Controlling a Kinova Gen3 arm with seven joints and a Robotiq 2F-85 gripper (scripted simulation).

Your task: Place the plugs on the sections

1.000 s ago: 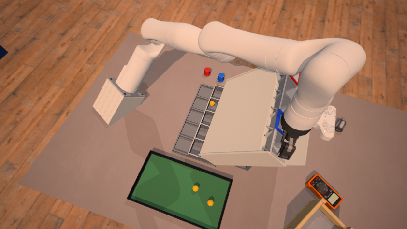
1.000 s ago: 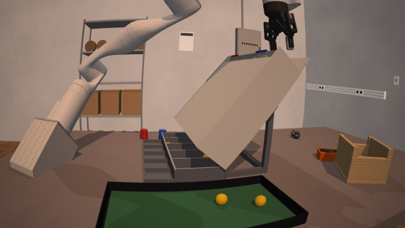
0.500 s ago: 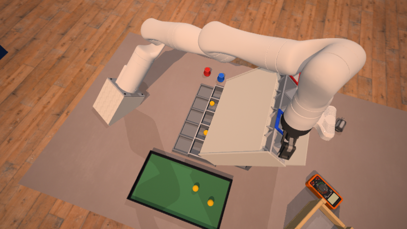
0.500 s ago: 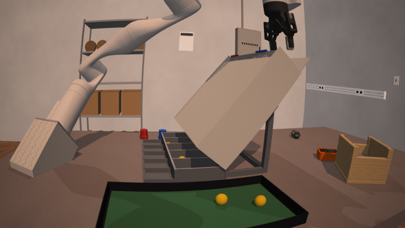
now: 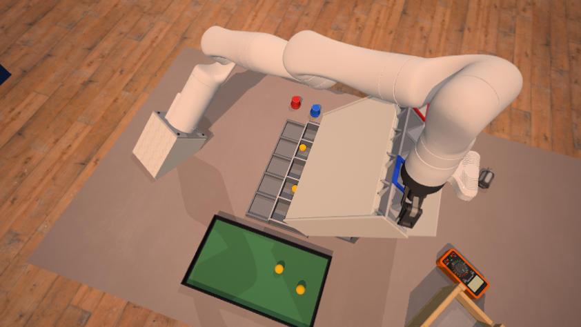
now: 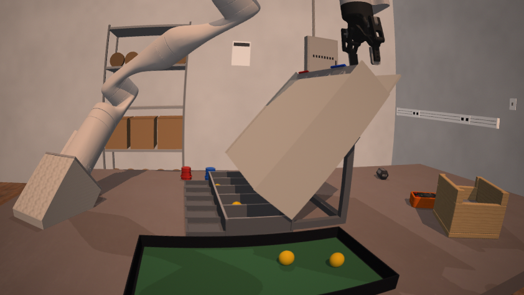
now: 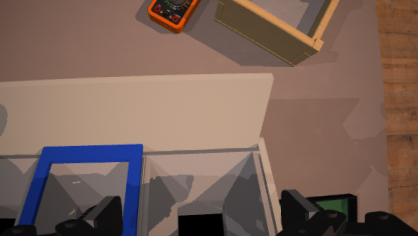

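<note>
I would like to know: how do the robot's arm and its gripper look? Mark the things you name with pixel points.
The arm (image 5: 345,56) (image 6: 179,40) is smooth, pale off-white, with rounded tubular segments and thin seam lines. The gripper (image 5: 409,217) (image 6: 364,60) (image 7: 201,211) is black, with two angular, jointed fingers below a round black collar. No external cables show.

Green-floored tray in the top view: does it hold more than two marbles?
No, the tray holds just two orange marbles.
</note>
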